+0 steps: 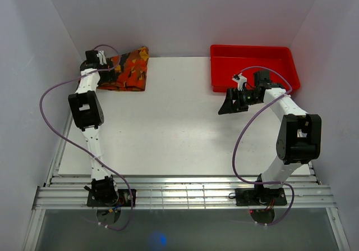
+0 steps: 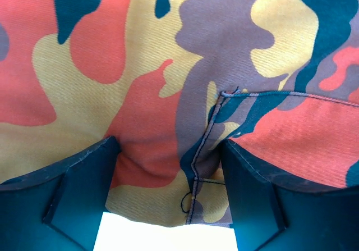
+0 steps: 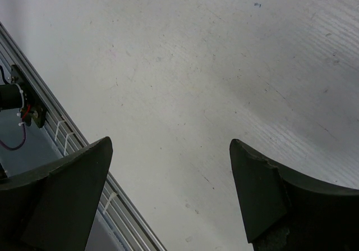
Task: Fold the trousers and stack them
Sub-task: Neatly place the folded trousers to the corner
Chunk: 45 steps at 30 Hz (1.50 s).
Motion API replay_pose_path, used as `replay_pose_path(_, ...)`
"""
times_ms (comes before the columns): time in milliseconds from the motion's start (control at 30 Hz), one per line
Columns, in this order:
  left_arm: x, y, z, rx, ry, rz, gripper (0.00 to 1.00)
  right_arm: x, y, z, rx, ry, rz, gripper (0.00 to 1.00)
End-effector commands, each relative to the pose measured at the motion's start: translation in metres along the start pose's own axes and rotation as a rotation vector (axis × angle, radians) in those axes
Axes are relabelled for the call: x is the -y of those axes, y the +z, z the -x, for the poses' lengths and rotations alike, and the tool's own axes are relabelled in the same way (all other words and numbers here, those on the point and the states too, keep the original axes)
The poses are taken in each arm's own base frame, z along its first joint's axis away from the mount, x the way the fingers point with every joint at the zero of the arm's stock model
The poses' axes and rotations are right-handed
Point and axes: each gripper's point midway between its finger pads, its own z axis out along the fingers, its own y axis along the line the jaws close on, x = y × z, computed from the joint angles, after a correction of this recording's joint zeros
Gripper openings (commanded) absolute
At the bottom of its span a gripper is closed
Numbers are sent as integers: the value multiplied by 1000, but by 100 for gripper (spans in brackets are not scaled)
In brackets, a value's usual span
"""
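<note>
The camouflage trousers [image 1: 128,69] lie folded in a bundle at the table's far left corner. My left gripper [image 1: 112,65] is down on their left end. In the left wrist view the orange, yellow and brown cloth [image 2: 140,65] fills the frame. My left gripper [image 2: 168,150] is open there, its two fingers pressed on the cloth on either side of a stitched seam, with the cloth's edge and white table showing between them. My right gripper [image 1: 227,106] is open and empty, held above the table at mid right; it also shows in the right wrist view [image 3: 168,150].
A red plastic tray [image 1: 221,65] stands at the back right, just behind my right gripper. The white table [image 1: 168,122] has walls on three sides. An aluminium rail [image 1: 179,195] runs along the near edge; it also shows in the right wrist view [image 3: 73,144].
</note>
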Motion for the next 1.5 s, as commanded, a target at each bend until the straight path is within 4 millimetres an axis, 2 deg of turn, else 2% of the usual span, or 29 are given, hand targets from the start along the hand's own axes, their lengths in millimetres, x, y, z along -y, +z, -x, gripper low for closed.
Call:
replay_pose_path(0, -46, 23, -143, -392, -162, 141, 83, -8, -9, 12, 34, -46, 6, 90)
replay_pose_path(67, -47, 19, -151, -405, -188, 154, 83, -8, -9, 12, 34, -44, 6, 90)
replay_pose_path(100, -49, 15, -146, -388, -198, 156, 82, -9, -10, 12, 36, -48, 5, 90)
replay_pose_path(167, -50, 11, -155, -407, -221, 164, 81, -8, -11, 12, 36, -50, -1, 90)
replay_pose_path(400, -50, -6, -167, -418, -277, 167, 80, -9, -12, 11, 38, -58, -6, 90)
replay_pose_path(567, -54, -5, -155, -387, -295, 174, 80, -10, -13, 12, 40, -56, 1, 90)
replay_pose_path(633, -53, -3, -150, -380, -278, 155, 86, -12, -14, 13, 42, -60, 1, 90)
replay_pose_path(667, -45, -4, -145, -378, -271, 109, 88, -12, -15, 15, 48, -70, -4, 90)
replay_pose_path(700, -40, -9, -137, -363, -261, 91, 90, -13, -17, 16, 53, -78, -8, 90)
replay_pose_path(733, -36, -13, -138, -357, -228, 65, 95, -12, -19, 17, 57, -86, -20, 90)
replay_pose_path(767, -33, -33, -109, -273, -195, 57, 97, -13, -22, 20, 64, -103, -27, 90)
replay_pose_path(800, -28, -39, -85, -180, -155, 42, 98, -15, -26, 24, 77, -116, -38, 90)
replay_pose_path(833, -26, -48, -81, -148, -110, 31, 98, -14, -28, 27, 85, -125, -49, 90)
replay_pose_path(867, -22, -61, -58, -77, -83, 16, 98, -16, -33, 34, 101, -144, -60, 90)
replay_pose_path(900, -20, -85, -22, 34, -57, 9, 98, -16, -39, 41, 120, -160, -80, 90)
replay_pose_path(933, -19, -96, -6, 77, -44, 6, 98, -17, -42, 46, 132, -171, -89, 90)
replay_pose_path(1000, -18, -131, 45, 206, -19, 9, 98, -20, -54, 64, 173, -213, -122, 90)
replay_pose_path(1067, -13, -163, 85, 324, 34, -9, 98, -25, -65, 76, 206, -245, -147, 90)
replay_pose_path(1100, -10, -177, 97, 370, 63, -15, 98, -28, -73, 85, 230, -267, -163, 90)
replay_pose_path(1133, -6, -203, 113, 434, 78, -23, 98, -28, -78, 88, 241, -277, -187, 90)
replay_pose_path(1200, 15, -233, 124, 469, 158, -125, 98, -35, -89, 92, 265, -315, -211, 90)
replay_pose_path(1233, 25, -244, 124, 466, 193, -176, 98, -35, -93, 91, 269, -322, -224, 90)
replay_pose_path(1267, 34, -253, 109, 406, 213, -225, 98, -42, -100, 90, 282, -352, -235, 90)
replay_pose_path(1300, 44, -262, 103, 387, 239, -271, 98, -44, -103, 85, 279, -355, -244, 90)
replay_pose_path(1333, 46, -264, 91, 354, 255, -289, 98, -42, -104, 78, 267, -351, -258, 90)
replay_pose_path(1367, 47, -274, 81, 334, 252, -285, 98, -43, -106, 73, 264, -365, -267, 90)
replay_pose_path(1400, 38, -270, 61, 268, 221, -238, 98, -48, -113, 70, 276, -379, -284, 90)
replay_pose_path(1433, 31, -253, 25, 166, 190, -218, 98, -43, -111, 59, 257, -368, -303, 90)
replay_pose_path(1467, 27, -254, 6, 117, 175, -192, 98, -48, -117, 55, 267, -393, -314, 90)
